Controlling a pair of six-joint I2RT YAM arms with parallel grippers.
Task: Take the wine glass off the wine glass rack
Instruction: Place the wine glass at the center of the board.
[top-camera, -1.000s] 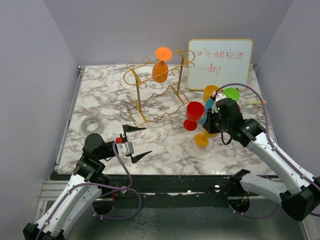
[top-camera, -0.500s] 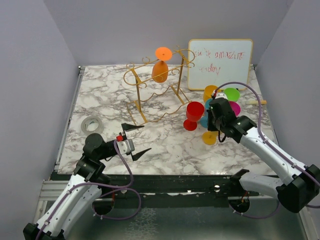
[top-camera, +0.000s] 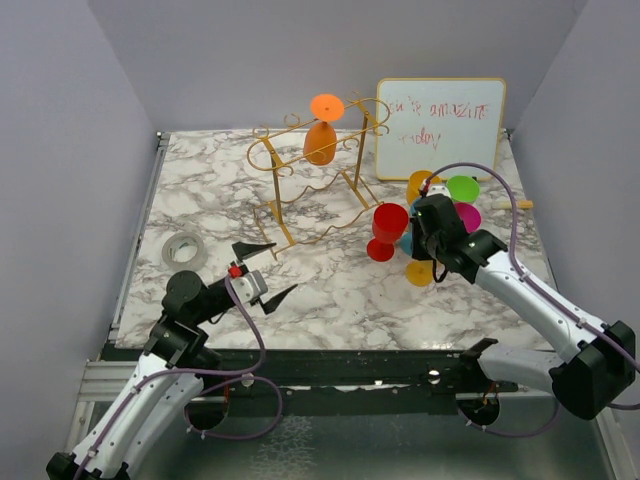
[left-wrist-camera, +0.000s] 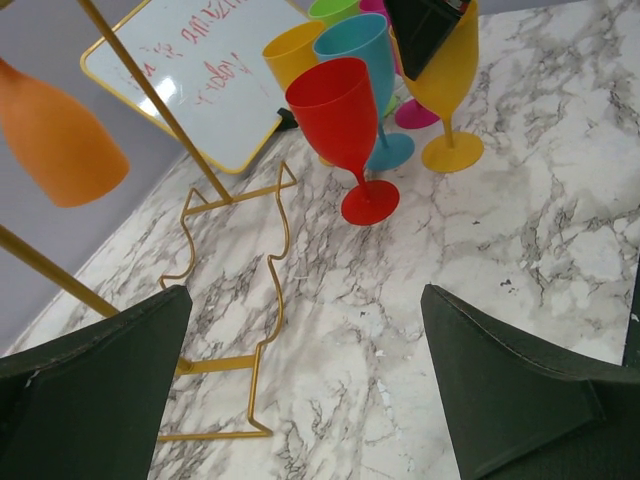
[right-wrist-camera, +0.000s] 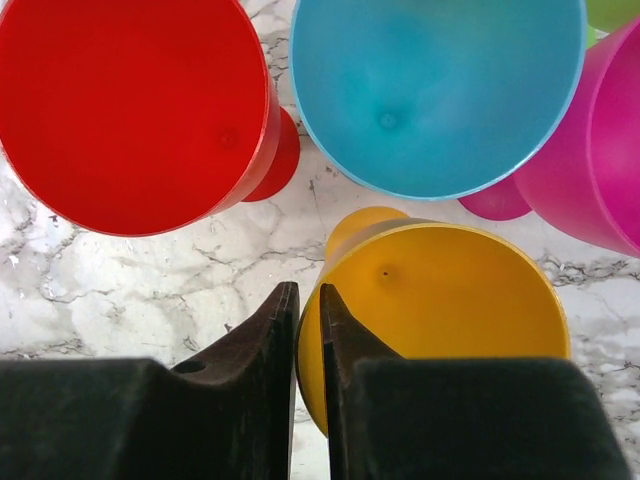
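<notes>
Orange wine glass (top-camera: 320, 143) hangs upside down in the gold wire rack (top-camera: 275, 205), far centre; probably light, stiff, slick; you pinch the bowl near the stem. Left gripper (top-camera: 286, 265) gapes empty; right gripper (right-wrist-camera: 308, 290) is narrow astride the yellow glass (right-wrist-camera: 440, 310) rim, can't tell if it grips.

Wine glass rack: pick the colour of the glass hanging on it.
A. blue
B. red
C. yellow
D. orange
D: the orange wine glass hangs upside down from the wine glass rack, while the red wine glass and the yellow wine glass stand on the table.
</notes>
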